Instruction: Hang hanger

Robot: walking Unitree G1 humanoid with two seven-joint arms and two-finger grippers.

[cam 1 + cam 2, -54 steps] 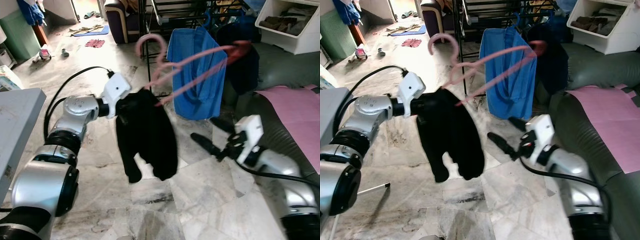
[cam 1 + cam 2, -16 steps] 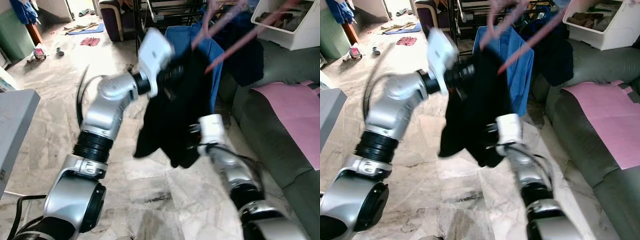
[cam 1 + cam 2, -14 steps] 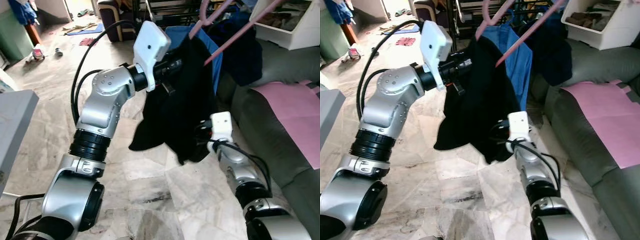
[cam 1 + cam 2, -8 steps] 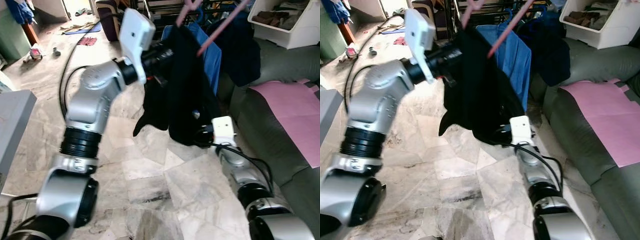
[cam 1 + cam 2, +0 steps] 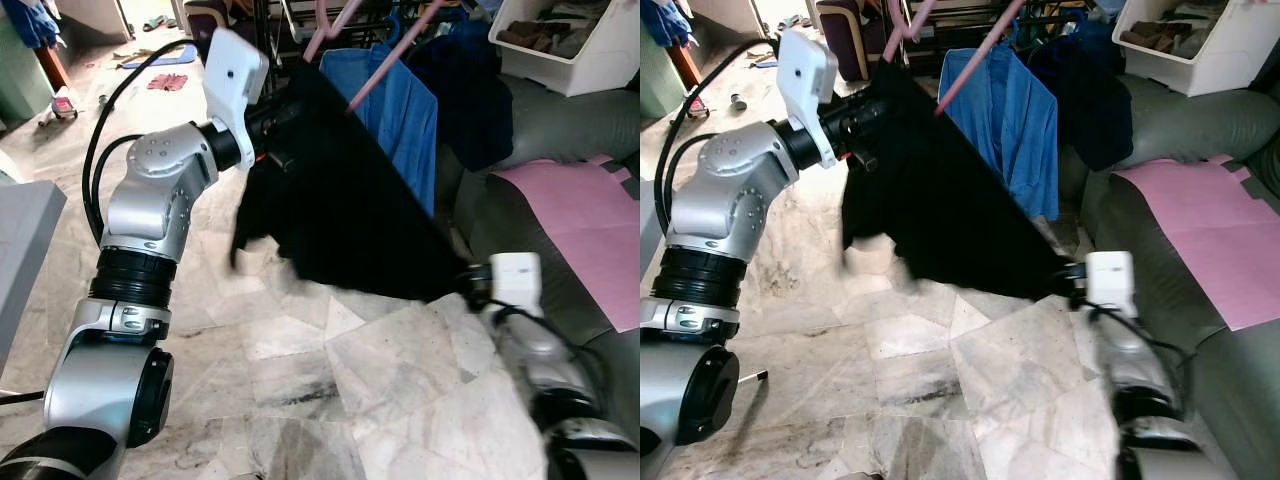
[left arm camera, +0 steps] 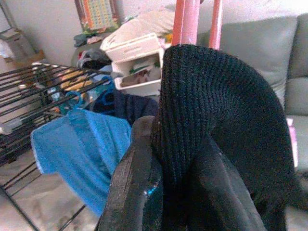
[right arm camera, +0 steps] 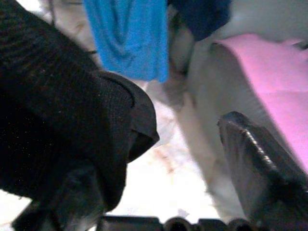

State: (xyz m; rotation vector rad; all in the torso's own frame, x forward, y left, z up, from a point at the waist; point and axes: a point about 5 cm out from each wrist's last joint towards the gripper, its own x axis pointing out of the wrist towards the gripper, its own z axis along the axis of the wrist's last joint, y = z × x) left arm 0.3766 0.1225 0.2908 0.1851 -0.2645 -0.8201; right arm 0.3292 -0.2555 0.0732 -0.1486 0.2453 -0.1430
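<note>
A pink hanger [image 5: 385,65] carries a black knit garment [image 5: 350,210]. My left gripper [image 5: 290,105] is raised in front of the black drying rack [image 5: 300,20] and is shut on the garment's top where it lies over the hanger [image 6: 185,21]. The cloth runs taut, down and to the right, to my right gripper [image 5: 462,283] low beside the sofa. In the right wrist view the gripper [image 7: 166,187] is open: the garment's hem [image 7: 72,120] is draped over one finger, and the other finger [image 7: 260,168] stands well apart.
A blue shirt [image 5: 405,110] and a dark blue garment [image 5: 470,90] hang on the rack behind. A grey sofa [image 5: 560,130] with a pink cloth [image 5: 580,200] and a white bin [image 5: 570,40] is at the right. A grey table [image 5: 25,250] is at the left.
My right gripper has moved right and outward, pulling the black garment's hem into a taut diagonal. The left arm holds the hanger higher, near the rack.
</note>
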